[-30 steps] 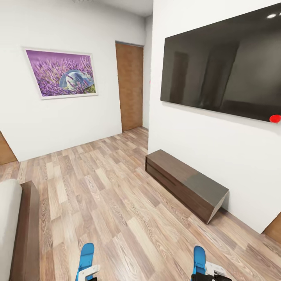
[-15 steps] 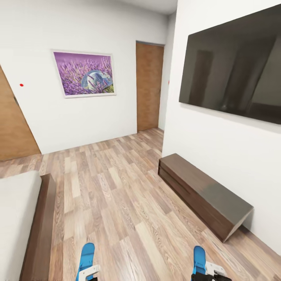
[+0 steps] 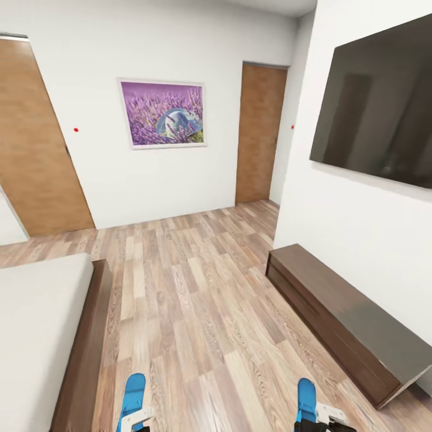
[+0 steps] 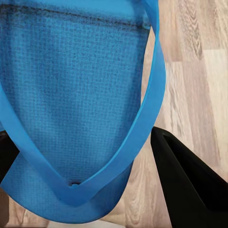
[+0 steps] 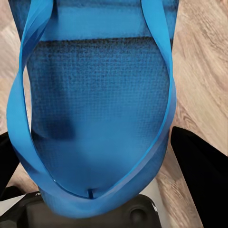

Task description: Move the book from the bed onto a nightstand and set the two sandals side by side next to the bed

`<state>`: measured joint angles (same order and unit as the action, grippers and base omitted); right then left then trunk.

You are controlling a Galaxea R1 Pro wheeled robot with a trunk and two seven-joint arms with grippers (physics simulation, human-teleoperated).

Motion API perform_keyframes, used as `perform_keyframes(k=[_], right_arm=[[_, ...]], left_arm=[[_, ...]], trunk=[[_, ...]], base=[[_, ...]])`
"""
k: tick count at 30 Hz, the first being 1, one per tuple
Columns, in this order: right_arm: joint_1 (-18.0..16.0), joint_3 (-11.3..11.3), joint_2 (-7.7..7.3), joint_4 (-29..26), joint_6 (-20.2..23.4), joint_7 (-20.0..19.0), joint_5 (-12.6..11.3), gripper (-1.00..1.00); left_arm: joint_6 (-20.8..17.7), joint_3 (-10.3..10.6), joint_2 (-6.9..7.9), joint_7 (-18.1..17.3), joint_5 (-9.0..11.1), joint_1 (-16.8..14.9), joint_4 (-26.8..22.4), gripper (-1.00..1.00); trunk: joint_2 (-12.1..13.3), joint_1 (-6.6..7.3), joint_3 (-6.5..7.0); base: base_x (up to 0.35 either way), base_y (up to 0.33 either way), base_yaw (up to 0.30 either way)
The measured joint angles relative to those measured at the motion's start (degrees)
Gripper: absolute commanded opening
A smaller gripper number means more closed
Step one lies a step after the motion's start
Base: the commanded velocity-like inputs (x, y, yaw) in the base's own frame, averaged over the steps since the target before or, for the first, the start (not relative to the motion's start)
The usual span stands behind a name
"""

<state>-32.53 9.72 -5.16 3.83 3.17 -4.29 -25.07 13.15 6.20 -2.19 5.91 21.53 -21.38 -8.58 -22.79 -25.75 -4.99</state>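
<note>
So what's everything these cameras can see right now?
sandals: two, bright blue; one in the left claw, one in the right claw.
bed: one, grey mattress, dark wood frame, lower left.
low cabinet: one, dark brown, against right wall.
TV: one, black, on right wall.
picture: one, purple, far wall.
doors: two, brown wood; left, far corner.
floor: wood planks.
left claw, right claw: each shut on a sandal.

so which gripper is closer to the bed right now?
Left. The left gripper, holding a sandal, sits just beside the bed frame; the right gripper is farther across the floor, nearer the low cabinet.
</note>
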Motion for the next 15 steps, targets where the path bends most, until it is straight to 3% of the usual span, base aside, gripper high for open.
perform_keyframes(k=[15], right_arm=[[0.0,0.0,-0.34,-0.1,0.1,-0.3,0.0,-1.0]], left_arm=[[0.0,0.1,-0.09,0.0,-0.1,0.0,0.0,-1.0]], trunk=[[0.0,0.0,0.0]], base=[[0.002,0.0,0.286]])
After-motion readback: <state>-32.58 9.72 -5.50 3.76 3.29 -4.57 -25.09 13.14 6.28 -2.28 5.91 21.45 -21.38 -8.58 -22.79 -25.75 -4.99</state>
